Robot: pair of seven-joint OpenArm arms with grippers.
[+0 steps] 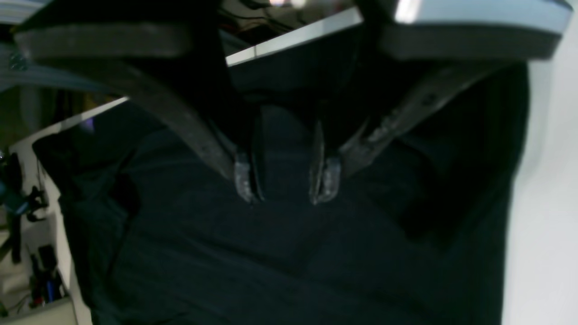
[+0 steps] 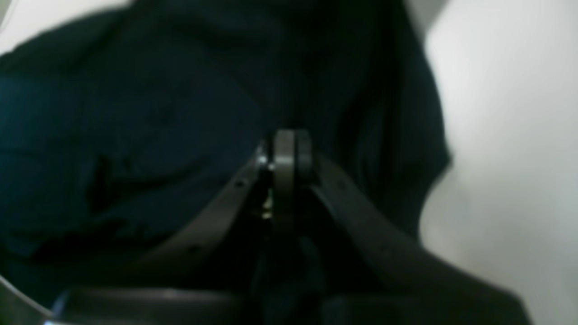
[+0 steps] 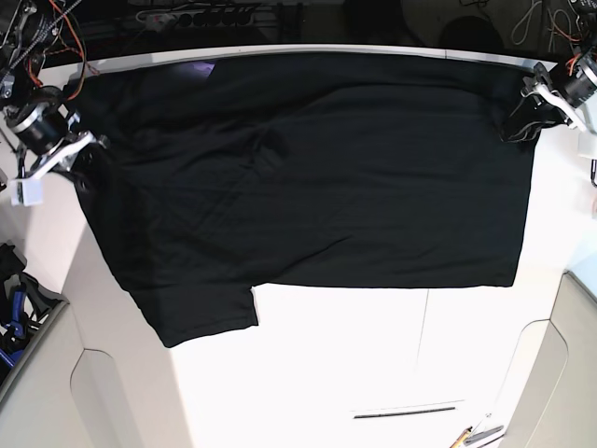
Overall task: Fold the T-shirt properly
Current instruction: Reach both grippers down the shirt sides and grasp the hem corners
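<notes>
The black T-shirt [image 3: 326, 177] lies spread with its plain side up over the far half of the white table [image 3: 354, 355], one sleeve hanging towards the front left. At its right edge, my left gripper [image 3: 524, 119] stands open. In the left wrist view its fingertips [image 1: 246, 183] are apart, with a hump of the T-shirt [image 1: 271, 253] between them. At the shirt's left edge, my right gripper [image 3: 82, 154] is shut above the cloth. In the blurred right wrist view, the pads [image 2: 285, 149] are pressed together above the T-shirt [image 2: 135, 113].
Cables and a power strip [image 3: 205, 17] run behind the table's far edge. Blue and black tools [image 3: 14, 308] sit off the left side. Pens [image 3: 476, 435] lie at the front right corner. Bare white table surface stretches in front of the shirt.
</notes>
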